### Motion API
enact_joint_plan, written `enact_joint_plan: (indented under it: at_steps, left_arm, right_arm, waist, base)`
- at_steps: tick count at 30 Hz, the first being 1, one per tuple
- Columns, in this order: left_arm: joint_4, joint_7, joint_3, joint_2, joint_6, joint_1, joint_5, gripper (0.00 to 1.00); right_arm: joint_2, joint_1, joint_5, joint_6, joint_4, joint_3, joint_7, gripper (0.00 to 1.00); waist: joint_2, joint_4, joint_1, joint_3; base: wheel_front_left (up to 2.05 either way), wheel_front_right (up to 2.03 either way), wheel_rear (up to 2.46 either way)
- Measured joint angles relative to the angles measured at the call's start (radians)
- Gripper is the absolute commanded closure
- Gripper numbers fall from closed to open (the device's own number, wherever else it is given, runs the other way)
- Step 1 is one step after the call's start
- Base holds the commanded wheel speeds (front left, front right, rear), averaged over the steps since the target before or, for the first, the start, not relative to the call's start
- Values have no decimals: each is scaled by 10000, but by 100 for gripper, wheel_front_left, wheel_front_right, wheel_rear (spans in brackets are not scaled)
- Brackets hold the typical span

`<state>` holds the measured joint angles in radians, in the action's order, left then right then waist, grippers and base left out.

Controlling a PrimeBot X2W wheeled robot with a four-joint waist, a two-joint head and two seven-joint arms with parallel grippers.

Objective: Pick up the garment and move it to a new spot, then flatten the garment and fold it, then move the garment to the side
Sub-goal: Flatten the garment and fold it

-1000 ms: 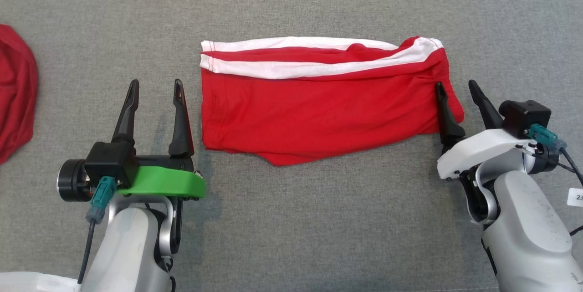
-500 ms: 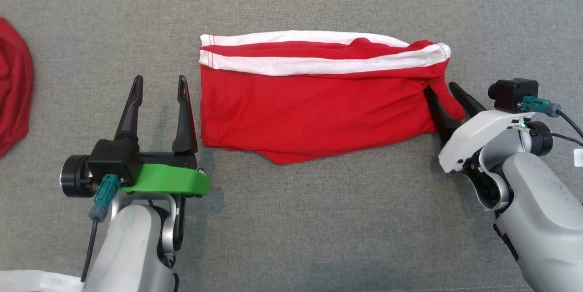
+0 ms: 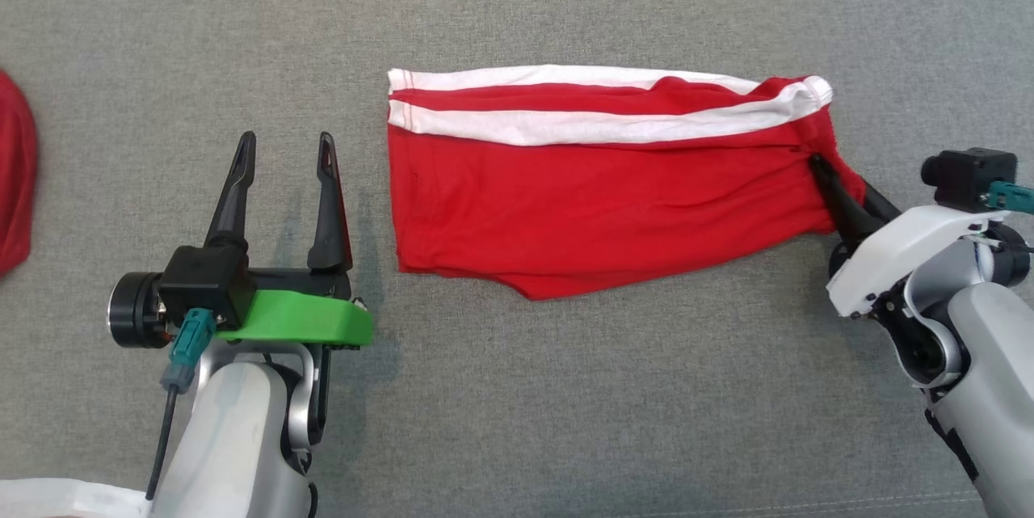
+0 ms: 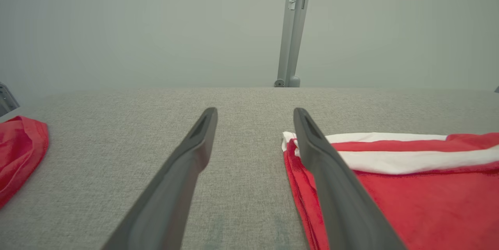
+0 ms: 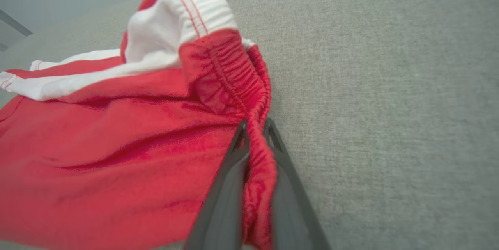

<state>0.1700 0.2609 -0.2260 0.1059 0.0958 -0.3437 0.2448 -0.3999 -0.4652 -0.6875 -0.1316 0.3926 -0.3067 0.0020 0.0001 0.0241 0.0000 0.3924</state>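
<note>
Ribbing on the elastic waistband (image 5: pixel 234 74) shows up close in the right wrist view, pinched tight between the closed fingers of the right gripper (image 5: pixel 255 125). The head view gives the whole garment (image 3: pixel 598 203): one pair of red shorts with two white stripes along the far edge, lying flat in the middle of the grey surface (image 3: pixel 565 389). The left gripper (image 3: pixel 284 145) stands just beside its left edge, fingers spread wide, holding nothing. One other red cloth (image 3: pixel 12 178) lies far left.

Garment (image 5: pixel 117 144) waistband partly hidden between the right gripper's (image 5: pixel 255 123) blurred fingers (image 5: pixel 222 203)
</note>
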Motion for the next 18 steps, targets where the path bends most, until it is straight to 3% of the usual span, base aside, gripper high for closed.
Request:
enact_joint_plan:
  at_steps: [8, 18]
  left_arm:
    - [19, 0, 21, 8, -79, 13, -31, 0]
    - [213, 0, -288, -146, -257, -30, -84, 0]
  right_arm:
    - [67, 438, -976, 10, -1300, 374, 213, 100]
    - [476, 6, -2456, 12, -3793, -1032, 1689, 100]
  waist:
    - [0, -207, 0, -60]
    - [0, 10, 0, -194]
  base:
    - [0, 0, 0]
    - [0, 0, 0]
